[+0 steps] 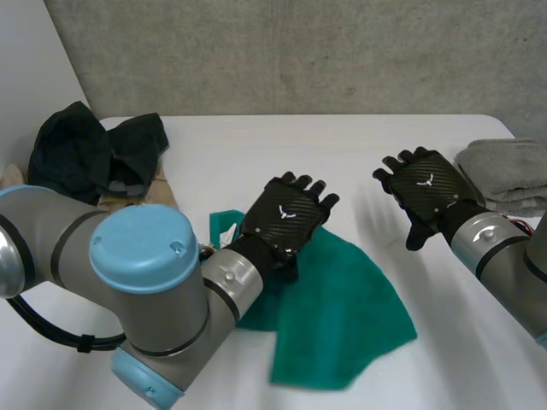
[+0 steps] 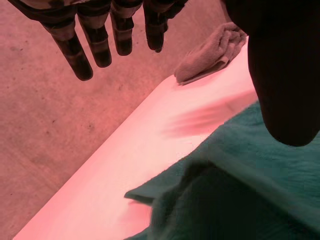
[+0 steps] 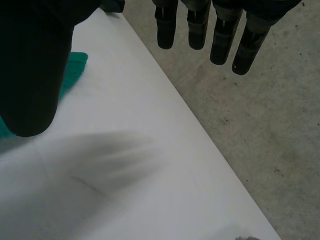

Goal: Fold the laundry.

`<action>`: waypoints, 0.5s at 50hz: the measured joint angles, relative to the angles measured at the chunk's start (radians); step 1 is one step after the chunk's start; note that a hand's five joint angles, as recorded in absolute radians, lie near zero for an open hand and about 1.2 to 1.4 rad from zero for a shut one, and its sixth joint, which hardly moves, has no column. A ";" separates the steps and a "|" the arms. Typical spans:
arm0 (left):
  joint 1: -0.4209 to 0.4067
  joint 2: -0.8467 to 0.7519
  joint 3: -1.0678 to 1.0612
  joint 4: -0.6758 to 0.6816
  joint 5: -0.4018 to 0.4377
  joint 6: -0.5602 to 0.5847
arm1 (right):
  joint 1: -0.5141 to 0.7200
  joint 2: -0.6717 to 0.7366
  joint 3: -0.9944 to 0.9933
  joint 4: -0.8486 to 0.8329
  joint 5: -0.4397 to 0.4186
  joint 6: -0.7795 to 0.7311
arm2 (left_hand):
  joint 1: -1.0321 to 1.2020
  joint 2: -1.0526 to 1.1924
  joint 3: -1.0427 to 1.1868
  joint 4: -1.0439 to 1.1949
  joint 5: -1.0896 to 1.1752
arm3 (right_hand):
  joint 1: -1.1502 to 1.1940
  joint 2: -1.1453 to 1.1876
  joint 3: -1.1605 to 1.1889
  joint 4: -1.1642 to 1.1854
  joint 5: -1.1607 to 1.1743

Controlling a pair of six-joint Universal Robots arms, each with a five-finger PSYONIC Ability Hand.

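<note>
White worktop (image 1: 342,162) against a concrete wall (image 1: 299,51).
A green cloth (image 1: 342,316) lies crumpled near the front middle; dark garments (image 1: 85,154) heap at the far left, a folded grey towel (image 1: 508,175) at the right edge. Left hand (image 1: 282,218) over the cloth, right hand (image 1: 423,184) over bare worktop; fingers of both straight, apart, empty.

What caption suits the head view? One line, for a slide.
Left robot hand open over the green cloth; right robot hand open over the white table.
</note>
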 measured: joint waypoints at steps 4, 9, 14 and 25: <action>0.052 0.054 -0.011 -0.012 -0.005 -0.001 | -0.001 -0.001 -0.004 0.004 -0.001 0.001 | 0.000 0.000 0.000 0.000 0.000 | 0.000 0.000 0.000 0.000 0.000; 0.154 0.139 -0.054 -0.047 -0.015 -0.003 | 0.002 -0.004 -0.015 0.055 -0.001 0.011 | 0.000 0.000 0.000 0.000 0.000 | 0.000 0.000 0.000 0.000 0.000; 0.243 0.206 -0.125 -0.126 -0.038 -0.003 | 0.006 -0.006 -0.065 0.239 -0.005 0.056 | 0.000 0.000 0.000 0.000 0.000 | 0.000 0.000 0.000 0.000 0.000; 0.368 0.232 -0.243 -0.203 -0.042 0.007 | 0.089 0.006 -0.146 0.459 -0.014 0.113 | 0.004 0.010 0.003 0.003 0.003 | 0.000 0.000 0.000 0.000 0.000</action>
